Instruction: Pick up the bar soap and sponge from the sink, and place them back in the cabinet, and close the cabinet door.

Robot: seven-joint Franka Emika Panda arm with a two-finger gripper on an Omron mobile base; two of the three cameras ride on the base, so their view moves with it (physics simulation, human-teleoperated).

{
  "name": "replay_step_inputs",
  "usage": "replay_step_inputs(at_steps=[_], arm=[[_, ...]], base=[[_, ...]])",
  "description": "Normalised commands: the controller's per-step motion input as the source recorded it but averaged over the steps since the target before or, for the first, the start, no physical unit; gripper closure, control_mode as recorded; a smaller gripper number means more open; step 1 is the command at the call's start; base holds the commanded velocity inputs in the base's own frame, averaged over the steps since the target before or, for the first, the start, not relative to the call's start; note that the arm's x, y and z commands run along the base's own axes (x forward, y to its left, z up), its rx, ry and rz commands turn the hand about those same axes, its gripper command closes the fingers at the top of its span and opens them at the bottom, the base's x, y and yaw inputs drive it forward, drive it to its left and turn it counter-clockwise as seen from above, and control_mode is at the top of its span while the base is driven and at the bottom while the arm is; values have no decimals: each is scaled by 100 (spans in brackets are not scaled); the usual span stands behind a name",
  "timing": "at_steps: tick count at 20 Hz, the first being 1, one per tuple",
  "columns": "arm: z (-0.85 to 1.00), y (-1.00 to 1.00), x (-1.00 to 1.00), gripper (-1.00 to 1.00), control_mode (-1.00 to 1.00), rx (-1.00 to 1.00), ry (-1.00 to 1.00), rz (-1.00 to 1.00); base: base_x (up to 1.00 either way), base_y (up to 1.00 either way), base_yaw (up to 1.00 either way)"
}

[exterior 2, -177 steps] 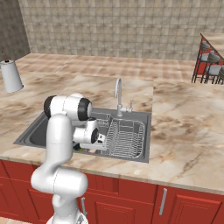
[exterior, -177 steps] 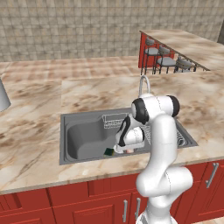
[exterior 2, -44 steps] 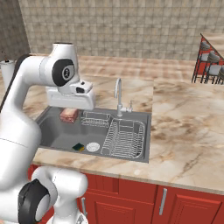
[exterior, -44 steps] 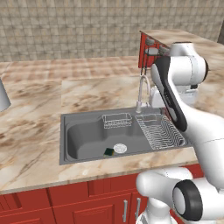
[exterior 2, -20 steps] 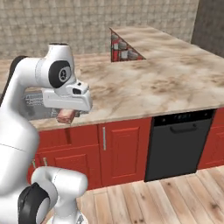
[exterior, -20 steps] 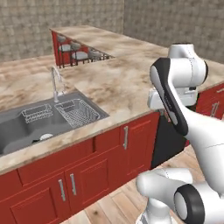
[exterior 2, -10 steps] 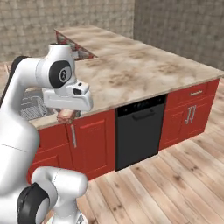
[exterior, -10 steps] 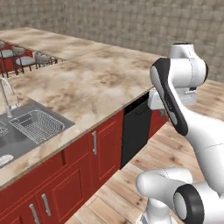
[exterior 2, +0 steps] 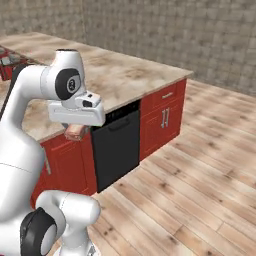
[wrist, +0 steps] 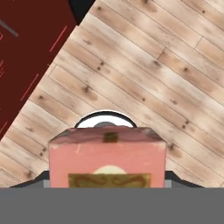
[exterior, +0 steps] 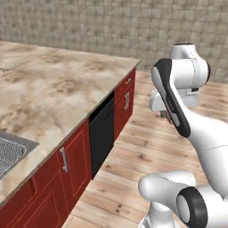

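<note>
Both base views have swung a long way round since half a second ago: then the sink rack lay well inside the left base view and the dishwasher stood mid-frame, whereas now only a corner of the sink is left at the picture's left edge and open wooden floor takes up much of the scene. That shift is read as the base turning, not as the counter moving. Relative to the arm, the bar soap has kept its place under the hand.

The marble counter runs away to the rear, with red base cupboards and a black dishwasher below it. The wall cabinet is not made out in these pictures, so the target cannot yet be placed.

The gripper is carried high, over the floor and off the counter's edge, and it is closed on the bar soap. In the hand view the pink bar lies across the bottom, held from both sides, with floor planks around it. In the right base view it is seen as a small pinkish block just under the white hand.

The main risk is judged to be a drop during the turn: a flat, probably slick bar is pinched only by its edges, and a fall here would end on the floor. A lesser risk is the raised arm being swung into the cabinet or its door when these come within reach. The sponge is presumed to be left for a second trip.
</note>
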Motion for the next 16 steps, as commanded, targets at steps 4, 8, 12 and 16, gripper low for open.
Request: replay_step_inputs(at_steps=[4,8,12,16], arm=[[0,0,0,100,100,0,0,0],[0,0,0,100,100,0,0,0],[0,0,0,100,100,0,0,0],[0,0,0,100,100,0,0,0]], base=[[8,0,-64],[11,0,-64],[14,0,-63],[18,1,-55]])
